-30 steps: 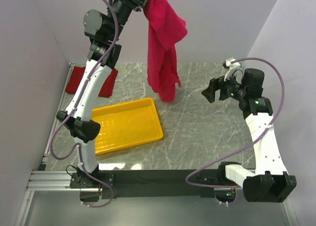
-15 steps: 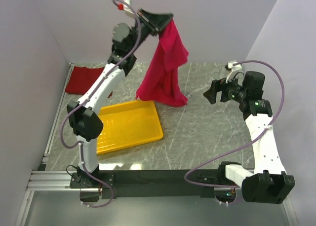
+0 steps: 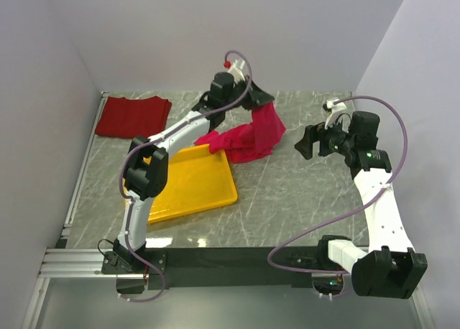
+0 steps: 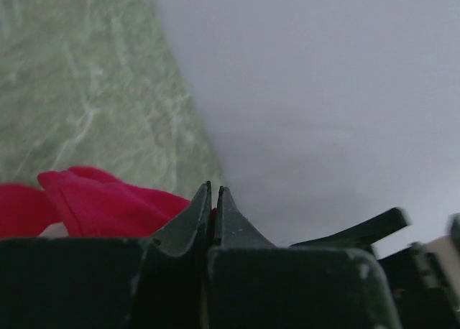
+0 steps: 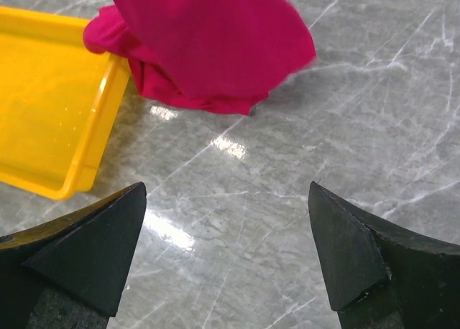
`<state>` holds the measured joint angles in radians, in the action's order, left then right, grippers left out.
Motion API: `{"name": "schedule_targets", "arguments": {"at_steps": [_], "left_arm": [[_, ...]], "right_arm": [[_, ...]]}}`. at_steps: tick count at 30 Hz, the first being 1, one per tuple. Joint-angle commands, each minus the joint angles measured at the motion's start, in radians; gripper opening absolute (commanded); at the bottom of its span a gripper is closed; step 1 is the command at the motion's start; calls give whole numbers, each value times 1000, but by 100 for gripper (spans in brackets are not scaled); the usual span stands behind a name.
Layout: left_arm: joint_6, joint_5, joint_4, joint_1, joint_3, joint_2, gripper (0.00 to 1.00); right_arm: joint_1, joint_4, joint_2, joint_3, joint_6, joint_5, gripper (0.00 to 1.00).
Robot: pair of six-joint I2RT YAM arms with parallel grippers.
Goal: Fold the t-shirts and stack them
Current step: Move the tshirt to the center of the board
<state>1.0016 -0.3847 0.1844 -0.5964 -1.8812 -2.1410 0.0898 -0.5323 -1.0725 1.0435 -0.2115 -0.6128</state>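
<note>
Grey marbled tabletop (image 3: 287, 200) fills the cell, with plain pale walls behind. Nearest me, down and to the left of the right jaws, sits the yellow tray (image 3: 187, 189). Just ahead of those jaws lies the bunched lower part of the crimson-pink t-shirt (image 5: 208, 42), and one lump of it lies over the tray's far corner. I can't tell whether that lump rests inside the tray or only on its rim. The rest of the shirt rises to the left jaws further back. Well off to their left, in the far corner, the brick red t-shirt (image 3: 133, 116) lies flat and looks already folded.

My worry is the tray. If the pink cloth is dragged sideways to spread it, the part on the corner could snag and pull the tray along, or the shirt could settle in a crumpled heap that gives no clean edge to fold. The pinch is also narrow, so a quick pull might slip the fabric free.

The right jaws stand spread fully wide, grasping and touching nothing, hovering over bare tabletop. The left jaws are clenched tight on a thin fold of the crimson-pink shirt.
</note>
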Motion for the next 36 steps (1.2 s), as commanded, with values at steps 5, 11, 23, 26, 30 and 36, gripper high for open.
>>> {"name": "schedule_targets", "arguments": {"at_steps": [5,11,23,26,30,36], "left_arm": [[-190,-17,-181,-35,-74,-89,1],[-379,130,-335,-49,-66,8,46],[-638,585,-350,-42,356,620,83],[-603,694,-370,-23,542,809,87],[-506,799,-433,1,758,1032,90],[-407,935,-548,26,880,1302,93]], "right_arm": [[7,12,31,-31,-60,-44,100],[4,-32,31,-40,-130,-102,99],[-323,-144,-10,-83,-445,-191,99],[-450,-101,-59,-82,-365,-159,97],[-634,-141,-115,-65,-509,-114,96],[-890,-99,-236,-28,-761,52,97]]}}
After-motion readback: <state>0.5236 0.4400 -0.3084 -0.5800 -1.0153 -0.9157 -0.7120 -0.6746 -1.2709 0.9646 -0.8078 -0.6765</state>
